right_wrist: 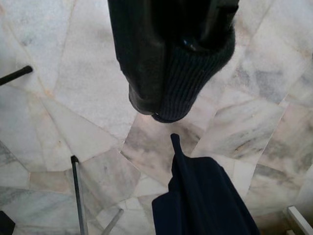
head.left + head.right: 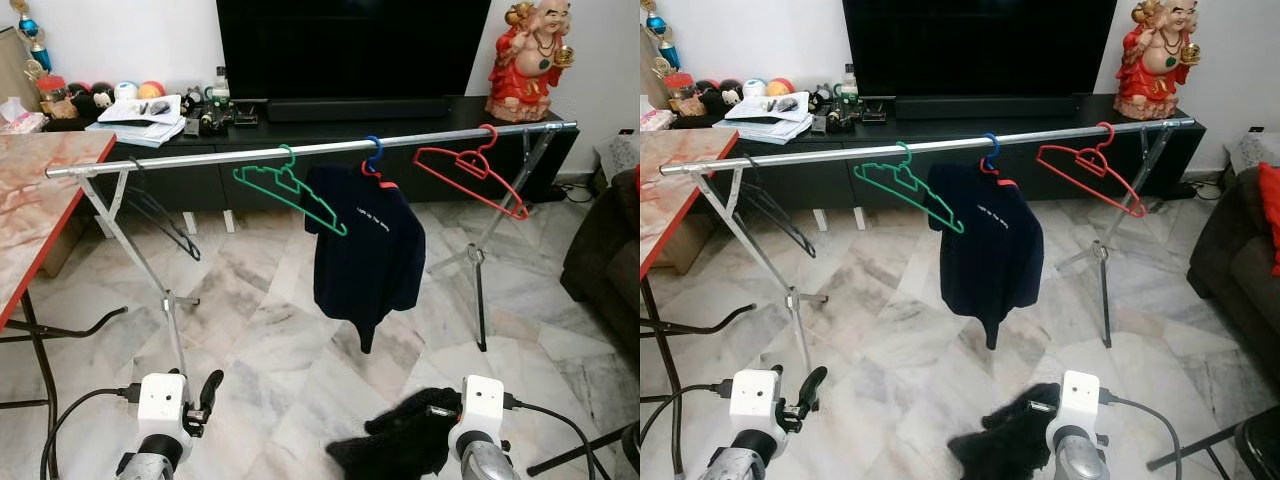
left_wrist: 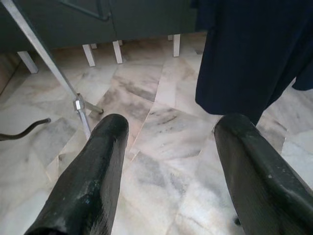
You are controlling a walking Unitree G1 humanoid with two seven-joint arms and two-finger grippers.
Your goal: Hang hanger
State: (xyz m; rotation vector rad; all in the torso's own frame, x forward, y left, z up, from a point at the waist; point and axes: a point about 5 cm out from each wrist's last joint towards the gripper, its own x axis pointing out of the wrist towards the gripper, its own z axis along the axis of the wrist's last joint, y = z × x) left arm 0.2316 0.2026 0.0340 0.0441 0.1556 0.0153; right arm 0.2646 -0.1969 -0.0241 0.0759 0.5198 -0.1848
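Rail (image 2: 250,153) carries three coloured hangers: green hanger (image 2: 290,190) bare, blue hanger (image 2: 373,155) holding one navy shirt (image 2: 365,250), red hanger (image 2: 470,175) bare. One dark hanger (image 2: 160,215) hangs near the rail's left end. Right gripper (image 1: 166,105) low over the marble floor (image 2: 260,330), fingers clenched on a black knit garment (image 2: 400,440). Left gripper (image 3: 168,161) low, fingers spread apart, nothing between them. One TV (image 2: 350,45), one red figurine (image 2: 530,55) behind; one worktop (image 2: 40,200) at left.
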